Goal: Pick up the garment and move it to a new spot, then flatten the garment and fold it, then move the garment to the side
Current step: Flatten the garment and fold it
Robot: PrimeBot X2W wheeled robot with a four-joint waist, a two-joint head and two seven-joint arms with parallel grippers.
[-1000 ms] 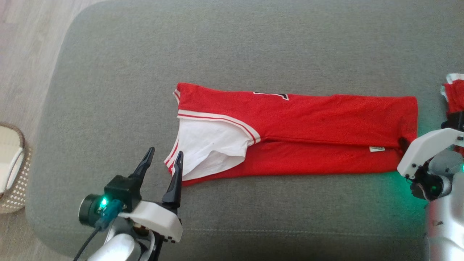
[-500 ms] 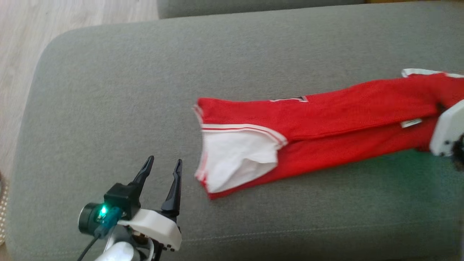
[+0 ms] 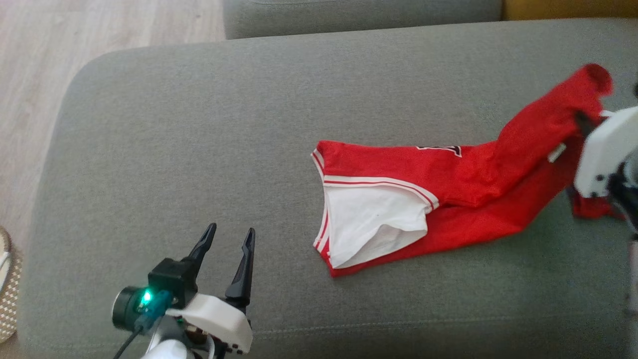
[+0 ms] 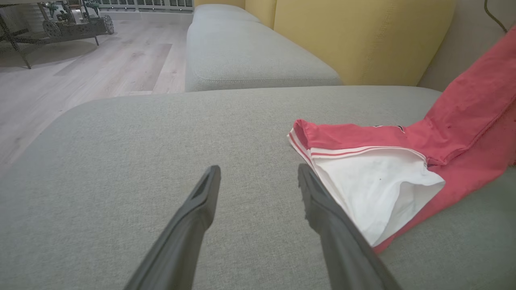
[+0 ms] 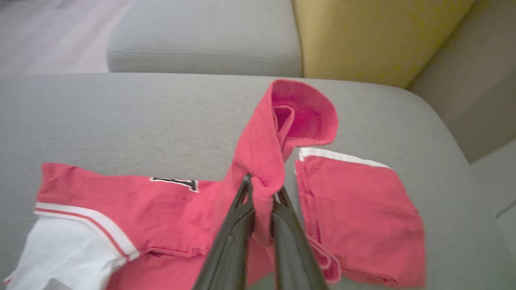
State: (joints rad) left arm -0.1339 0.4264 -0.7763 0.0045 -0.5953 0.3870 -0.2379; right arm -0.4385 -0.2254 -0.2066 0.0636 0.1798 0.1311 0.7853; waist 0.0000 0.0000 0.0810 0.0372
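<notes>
While the garment (image 3: 448, 189) is laid for its greater part on the grey sofa cushion (image 3: 199, 124), its right end is raised off the surface and is carried by the right gripper (image 5: 262, 187). The white inner side of the garment is turned up at its left end, and the red cloth is stretched in a slope toward the raised end.

Behind this cushion a second grey cushion (image 3: 359, 17) is seen, with a yellow backrest (image 4: 363, 36) beside it. A wooden floor (image 3: 75, 45) is seen to the left, and a small part of a woven basket (image 3: 7, 299) at the lower left edge of the head view. Just beside the raised end, a further red piece (image 5: 363, 217) with a white edge is laid flat on the cushion. Whether it belongs to the same garment cannot be told.

The jaws of the right gripper are closed on a bunched fold of the red cloth, which rises above the fingertips and curls over. The left gripper (image 3: 231, 230) is held low over the cushion, near the white end of the garment and apart from it. Its jaws are fully opened, and the grey cushion is seen between them.
</notes>
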